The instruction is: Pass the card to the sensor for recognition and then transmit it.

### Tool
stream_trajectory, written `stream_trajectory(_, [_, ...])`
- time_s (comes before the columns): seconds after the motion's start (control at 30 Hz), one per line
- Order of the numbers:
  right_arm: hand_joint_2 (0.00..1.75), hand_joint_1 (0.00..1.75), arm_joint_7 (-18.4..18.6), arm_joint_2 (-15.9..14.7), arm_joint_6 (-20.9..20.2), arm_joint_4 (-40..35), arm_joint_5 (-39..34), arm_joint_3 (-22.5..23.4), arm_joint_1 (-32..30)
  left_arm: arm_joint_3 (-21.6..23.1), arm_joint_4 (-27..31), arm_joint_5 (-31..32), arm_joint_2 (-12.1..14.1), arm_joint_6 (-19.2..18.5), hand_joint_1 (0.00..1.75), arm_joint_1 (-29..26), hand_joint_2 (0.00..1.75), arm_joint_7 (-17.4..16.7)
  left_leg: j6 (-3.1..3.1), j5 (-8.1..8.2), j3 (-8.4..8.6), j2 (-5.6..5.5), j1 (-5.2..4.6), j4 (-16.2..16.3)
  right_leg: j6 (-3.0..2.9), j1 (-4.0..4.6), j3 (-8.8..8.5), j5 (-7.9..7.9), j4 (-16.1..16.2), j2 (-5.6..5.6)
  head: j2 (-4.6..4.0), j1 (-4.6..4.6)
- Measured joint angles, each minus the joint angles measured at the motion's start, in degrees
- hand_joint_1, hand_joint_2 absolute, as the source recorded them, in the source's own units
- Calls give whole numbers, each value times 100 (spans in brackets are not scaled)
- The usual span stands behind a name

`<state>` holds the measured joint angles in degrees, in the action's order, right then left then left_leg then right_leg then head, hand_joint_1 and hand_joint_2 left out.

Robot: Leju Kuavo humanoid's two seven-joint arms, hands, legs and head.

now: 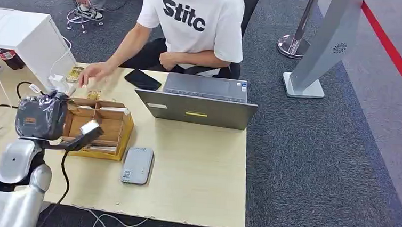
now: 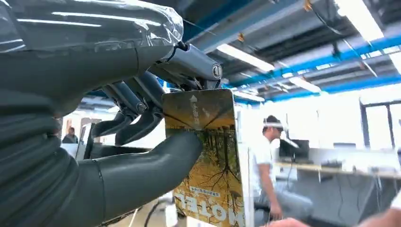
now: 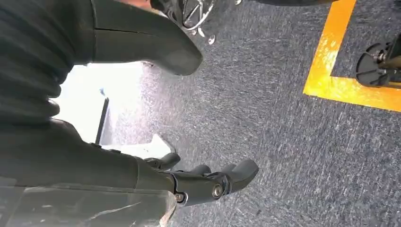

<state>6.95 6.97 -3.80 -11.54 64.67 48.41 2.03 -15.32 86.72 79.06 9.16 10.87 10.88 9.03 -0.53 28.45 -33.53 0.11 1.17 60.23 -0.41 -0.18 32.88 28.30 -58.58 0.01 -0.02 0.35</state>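
In the head view, the left hand is hovering over the wooden box on the pale surface, holding the card above the box's compartments. A grey sensor is lying flat just beside the box, and a laptop is standing open behind it. A seated person's hand is reaching toward small items at the far edge.

In the left wrist view, the fingers and thumb are pinching the card, a yellow forest print, upright between them.

In the right wrist view, the right hand is hanging over grey carpet, its fingers loosely apart and holding nothing
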Motion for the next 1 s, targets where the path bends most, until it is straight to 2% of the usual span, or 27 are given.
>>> stream_trajectory(0.2, [175,0,0,0,-15,-2,26,35,4,-81,398,-175,-135,-149,175,258,175,-61,0,1,1,1,0,0,-1,0,1,1,0,2,0,0])
stream_trajectory(0.47, [175,0,9,7,-17,-2,59,77,13,-245,488,-177,-223,-116,175,256,175,-68,-1,1,0,4,0,-1,-1,0,2,1,0,3,0,0])
stream_trajectory(0.5, [175,0,9,7,-17,-2,61,81,13,-273,488,-184,-229,-116,93,250,175,-68,-1,1,0,6,0,-1,-1,0,2,1,0,6,0,2])
stream_trajectory(0.53, [175,0,11,7,-17,-2,68,85,13,-293,488,-193,-232,-118,0,243,175,-68,-1,1,1,7,0,-1,-1,0,2,1,0,6,0,0])
stream_trajectory(0.7, [175,0,11,7,-42,-2,79,116,18,-376,488,-223,-243,-88,0,189,175,-48,-1,1,-1,2,0,-1,-1,0,2,2,0,4,0,0])
stream_trajectory(0.77, [175,0,11,13,-50,-2,79,129,25,-440,558,-370,-289,127,0,103,175,-13,-1,2,-2,5,0,-1,-1,0,2,2,0,6,0,-2])
stream_trajectory(0.8, [175,0,15,22,-50,-2,77,138,24,-491,655,-645,-358,315,0,33,175,117,-1,3,-3,7,0,-1,-1,0,2,2,1,7,0,0])
stream_trajectory(0.87, [175,0,46,46,-37,-5,72,173,23,-638,1011,-1429,-589,627,0,-166,175,480,1,4,-3,7,-1,-1,0,0,2,2,2,8,0,2])
stream_trajectory(0.9, [175,0,99,63,-4,-5,68,188,22,-737,1208,-1911,-726,743,0,-283,175,781,1,5,-5,7,-1,-1,1,-1,2,3,3,7,0,-2])
stream_trajectory(1.0, [175,0,219,140,83,-7,68,265,27,-1153,1910,-3795,-1308,942,0,-676,175,2015,8,10,-13,6,-2,-1,1,-1,0,4,6,6,0,0])
